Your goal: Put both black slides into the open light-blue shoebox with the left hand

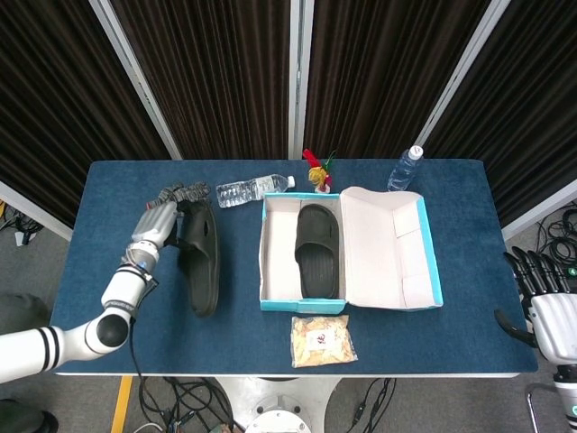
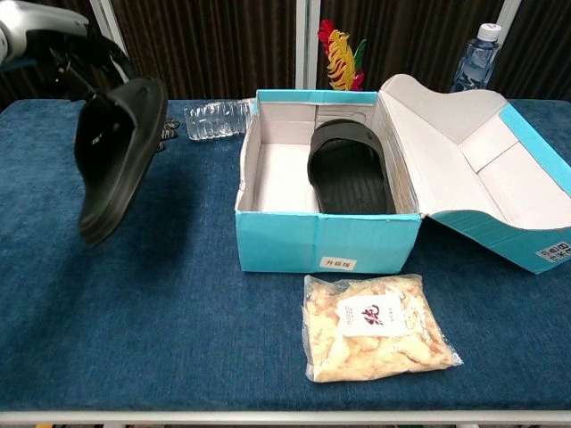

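Observation:
My left hand [image 1: 162,224] [image 2: 67,55] holds a black slide [image 1: 200,257] [image 2: 119,153] by its far end, lifted off the table and hanging tilted to the left of the box. The light-blue shoebox [image 1: 303,305] [image 2: 326,242] stands open in the middle, lid folded out to the right. A second black slide [image 1: 317,249] [image 2: 349,168] lies inside it on the right side; the left side is bare cardboard. My right hand [image 1: 544,302] hangs off the table's right edge, open and holding nothing.
A clear water bottle [image 1: 254,189] [image 2: 215,119] lies behind the box's left corner, with grey gloves [image 1: 185,193] beside it. A red and yellow toy [image 2: 338,52] and an upright bottle [image 1: 406,168] [image 2: 470,56] stand at the back. A snack bag [image 1: 321,340] [image 2: 374,328] lies in front of the box.

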You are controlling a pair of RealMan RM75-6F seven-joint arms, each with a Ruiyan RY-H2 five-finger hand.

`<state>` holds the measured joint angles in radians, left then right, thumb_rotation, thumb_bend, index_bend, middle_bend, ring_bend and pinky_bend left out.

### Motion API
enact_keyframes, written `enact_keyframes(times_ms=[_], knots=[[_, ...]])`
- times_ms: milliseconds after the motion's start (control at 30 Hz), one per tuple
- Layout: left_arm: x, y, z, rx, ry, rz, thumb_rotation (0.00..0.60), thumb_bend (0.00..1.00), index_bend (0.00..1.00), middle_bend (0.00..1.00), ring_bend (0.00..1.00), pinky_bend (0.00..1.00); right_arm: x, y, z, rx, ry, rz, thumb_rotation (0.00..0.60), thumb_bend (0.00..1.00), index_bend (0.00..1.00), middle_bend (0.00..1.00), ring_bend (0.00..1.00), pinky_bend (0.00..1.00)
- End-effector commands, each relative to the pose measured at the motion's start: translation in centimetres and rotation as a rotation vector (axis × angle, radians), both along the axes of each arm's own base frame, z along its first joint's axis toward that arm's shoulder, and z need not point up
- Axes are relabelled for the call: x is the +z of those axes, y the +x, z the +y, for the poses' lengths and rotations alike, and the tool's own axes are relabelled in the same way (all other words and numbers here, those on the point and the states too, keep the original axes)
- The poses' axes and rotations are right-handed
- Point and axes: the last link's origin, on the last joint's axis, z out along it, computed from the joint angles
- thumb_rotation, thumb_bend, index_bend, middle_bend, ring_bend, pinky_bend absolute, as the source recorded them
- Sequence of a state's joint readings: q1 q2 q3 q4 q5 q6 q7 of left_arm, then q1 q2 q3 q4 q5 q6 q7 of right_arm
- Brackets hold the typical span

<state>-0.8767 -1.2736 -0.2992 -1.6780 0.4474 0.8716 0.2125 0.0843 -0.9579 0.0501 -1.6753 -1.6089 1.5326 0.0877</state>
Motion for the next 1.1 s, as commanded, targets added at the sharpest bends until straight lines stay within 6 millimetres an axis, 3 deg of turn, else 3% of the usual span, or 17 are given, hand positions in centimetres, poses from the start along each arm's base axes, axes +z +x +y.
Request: enact_keyframes(times_ms=[33, 267, 600, 733, 1100], knots=[[2.2, 1.6, 1.8, -0.028, 0.045, -0.364, 0.600, 0.00, 0.62, 0.67, 0.71, 0.90, 0.0, 0.1, 0.0, 0.000, 0.002, 0.003, 0.600, 0.15, 0.00, 0.05, 0.00, 0.03], [-0.7, 6.0, 4.1, -0.077, 0.008, -0.580, 0.600, 0.00, 0.62, 0.67, 0.70, 0.89, 0.0, 0.1, -0.1, -0.005, 0.004, 0.009, 0.600, 0.15, 0.00, 0.05, 0.00, 0.03], [-6.6, 10.6, 5.0, -0.148, -0.031, -0.606, 0.600, 0.00, 0.62, 0.67, 0.69, 0.88, 0.2, 0.1, -0.1, -0.019, 0.001, 0.015, 0.600, 0.15, 0.00, 0.05, 0.00, 0.02], [-8.1, 11.0, 4.5, -0.218, -0.017, -0.530, 0.600, 0.00, 0.62, 0.67, 0.69, 0.88, 0.2, 0.0, 0.0, -0.024, -0.003, 0.015, 0.600, 0.15, 0.00, 0.05, 0.00, 0.02], [-10.8, 9.4, 4.2, -0.273, 0.006, -0.411, 0.600, 0.00, 0.62, 0.67, 0.67, 0.86, 0.2, 0.0, -0.1, -0.024, -0.002, 0.014, 0.600, 0.15, 0.00, 0.05, 0.00, 0.03]])
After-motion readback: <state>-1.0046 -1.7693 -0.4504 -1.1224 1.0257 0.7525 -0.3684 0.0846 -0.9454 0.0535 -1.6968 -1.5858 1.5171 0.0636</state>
